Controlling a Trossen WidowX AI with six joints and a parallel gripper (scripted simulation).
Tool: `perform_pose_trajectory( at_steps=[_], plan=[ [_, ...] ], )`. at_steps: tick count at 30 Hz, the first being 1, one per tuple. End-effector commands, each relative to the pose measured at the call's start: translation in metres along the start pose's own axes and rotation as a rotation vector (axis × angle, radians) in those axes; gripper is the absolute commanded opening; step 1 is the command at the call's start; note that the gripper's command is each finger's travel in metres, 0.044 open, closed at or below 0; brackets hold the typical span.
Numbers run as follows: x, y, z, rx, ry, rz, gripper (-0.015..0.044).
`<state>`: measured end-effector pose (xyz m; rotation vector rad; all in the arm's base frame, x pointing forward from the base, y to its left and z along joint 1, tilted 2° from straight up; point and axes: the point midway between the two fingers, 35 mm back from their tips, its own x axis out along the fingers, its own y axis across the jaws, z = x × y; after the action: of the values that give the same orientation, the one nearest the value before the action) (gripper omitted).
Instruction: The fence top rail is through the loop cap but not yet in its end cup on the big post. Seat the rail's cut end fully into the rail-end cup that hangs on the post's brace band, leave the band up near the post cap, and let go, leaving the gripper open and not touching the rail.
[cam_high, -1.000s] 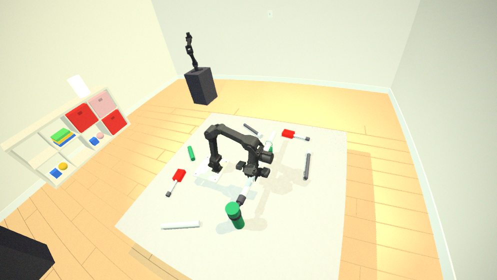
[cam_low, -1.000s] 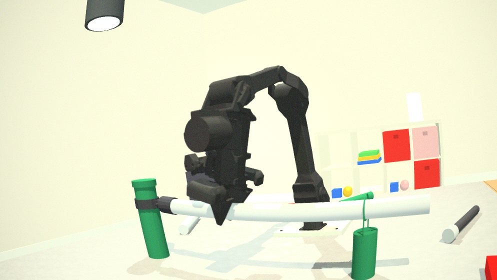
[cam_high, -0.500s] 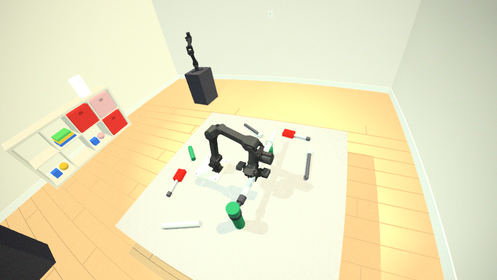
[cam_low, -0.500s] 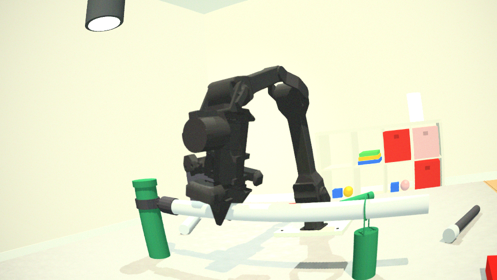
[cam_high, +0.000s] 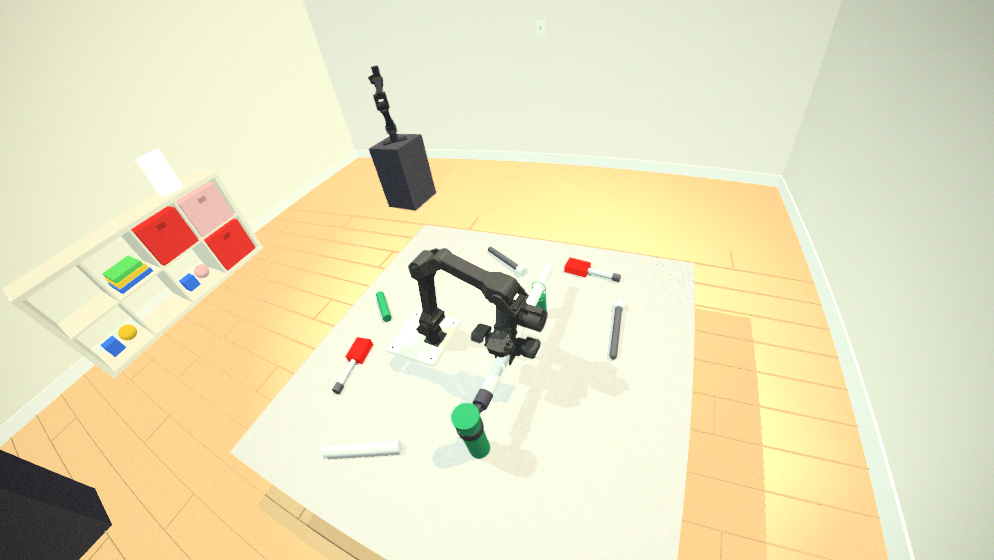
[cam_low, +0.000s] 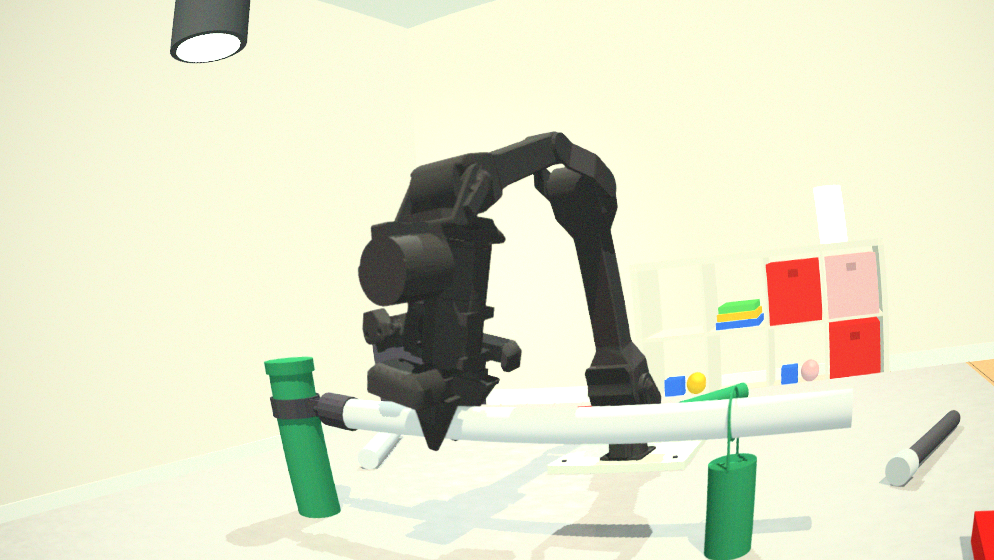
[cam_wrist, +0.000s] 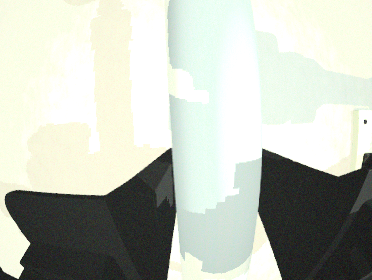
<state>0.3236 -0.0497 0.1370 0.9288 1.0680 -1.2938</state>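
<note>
Gripping white rail (cam_high: 492, 377) (cam_low: 556, 422) (cam_wrist: 217, 125) btwn fingers (cam_high: 506, 356) (cam_low: 441, 424) — rail end at dark cup (cam_high: 482, 398) (cam_low: 334, 410).

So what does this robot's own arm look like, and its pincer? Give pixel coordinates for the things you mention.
The arm (cam_high: 464, 272) (cam_low: 603, 278) is matte black, with chunky angular segments and a thick round cylinder near the wrist. The pincer (cam_low: 445, 424) (cam_wrist: 209, 153) is black too, its fingers faceted and tapering to points. I can't make out any cables or markings.

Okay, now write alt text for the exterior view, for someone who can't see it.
A black robot gripper grips a long white rail whose left end meets a dark ribbed cup banded high on a leaning green post. Toward its right end, the rail runs through a thin green wire loop above a shorter green post.
</note>
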Motion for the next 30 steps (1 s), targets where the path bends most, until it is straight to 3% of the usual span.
perform_pose_trajectory(
  at_steps=[1, 30],
  plan=[
    [-0.002, 0.002, 0.005, 0.0, -0.011, 0.008, 0.0],
    [-0.001, 0.002, 0.016, 0.0, -0.012, 0.008, 0.0]
  ],
)
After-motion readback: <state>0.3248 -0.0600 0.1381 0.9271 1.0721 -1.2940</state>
